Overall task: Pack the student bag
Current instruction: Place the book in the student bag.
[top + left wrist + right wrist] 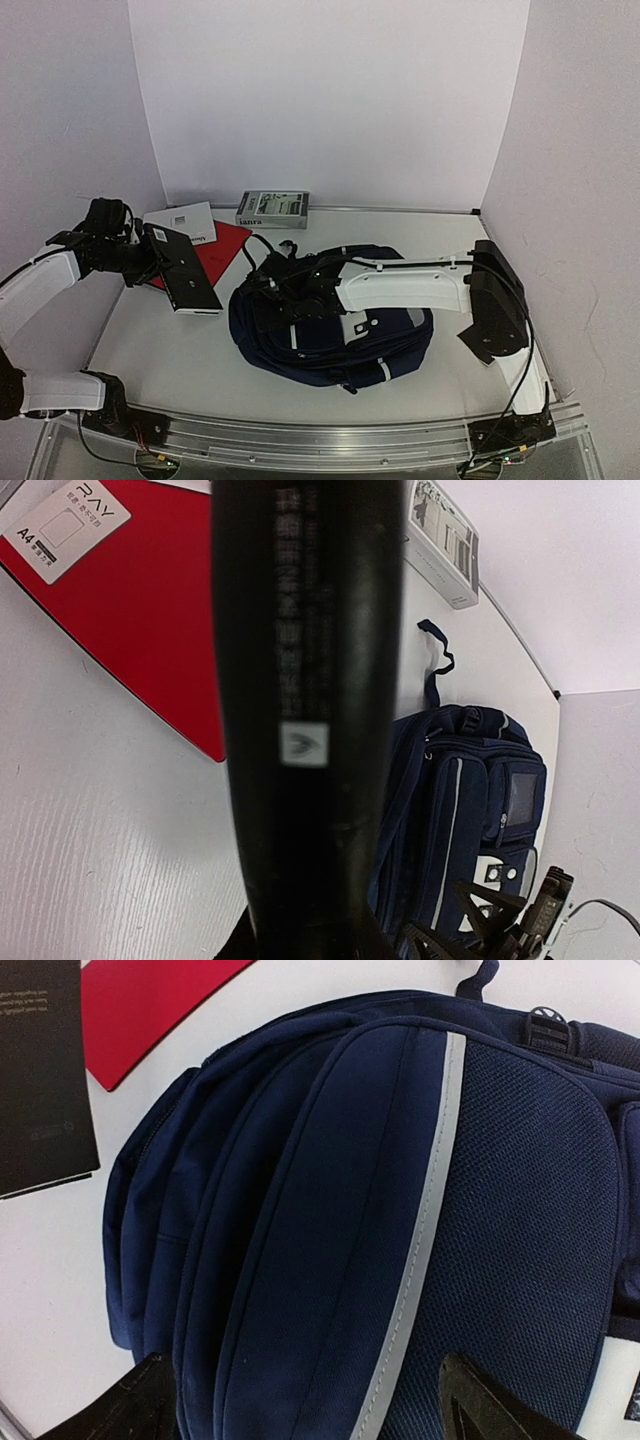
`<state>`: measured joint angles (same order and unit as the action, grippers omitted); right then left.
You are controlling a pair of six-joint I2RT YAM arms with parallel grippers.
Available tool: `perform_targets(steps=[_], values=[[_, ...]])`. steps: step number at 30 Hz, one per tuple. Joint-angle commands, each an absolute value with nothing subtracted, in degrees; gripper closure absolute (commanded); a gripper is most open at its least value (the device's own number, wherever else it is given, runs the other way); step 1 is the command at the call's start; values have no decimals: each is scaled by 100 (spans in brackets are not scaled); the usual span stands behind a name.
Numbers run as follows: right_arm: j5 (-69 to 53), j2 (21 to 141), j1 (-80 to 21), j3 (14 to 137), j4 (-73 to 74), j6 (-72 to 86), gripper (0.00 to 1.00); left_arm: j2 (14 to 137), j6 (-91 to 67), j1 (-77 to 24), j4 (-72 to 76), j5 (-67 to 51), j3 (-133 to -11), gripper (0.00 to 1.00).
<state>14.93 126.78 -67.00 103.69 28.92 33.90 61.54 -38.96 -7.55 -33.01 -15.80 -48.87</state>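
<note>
White table (160, 350) w/ plain white walls (330, 100) on three sides, pretty bare setup. Student bag (330, 335) lies flat around the middle of the table, a bit right of center. It's navy fabric w/ a light stripe (420, 1240) running down one panel, and its carry loop points toward the back wall.

Left gripper (150, 252) is over on the left side, clamped on a black flat item (188, 272) w/ small white print on it. That thing is tilted, its low end slanting toward the bag but not touching it. Can't tell if that end sits on the table or not. In the left wrist view it fills the middle of the shot, so the fingers themselves are hidden.

Right gripper (287, 295) reaches across the top of the bag from the right, near the bag's left end. Jaws are spread wide w/ nothing between them, and both fingertips (150, 1405) hang just over the navy fabric. Can't say for sure whether they touch it.

Other stuff: red folder (228, 245) flat on the table behind the black item, white card marked A4 (185, 220) at its near-left part, and a grey box (272, 208) by the back wall, apart from the bag.
</note>
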Motion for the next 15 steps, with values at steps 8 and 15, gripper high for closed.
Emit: perform_targets(steps=[8,15], values=[[2373,13703,-6750,11279,3844,3502,33,5752,-3801,-765,-2757,-1882,-4951,100],[2451,13647,-6726,11281,3858,3912,87,5635,-3664,-764,-2813,-2264,-4966,100]])
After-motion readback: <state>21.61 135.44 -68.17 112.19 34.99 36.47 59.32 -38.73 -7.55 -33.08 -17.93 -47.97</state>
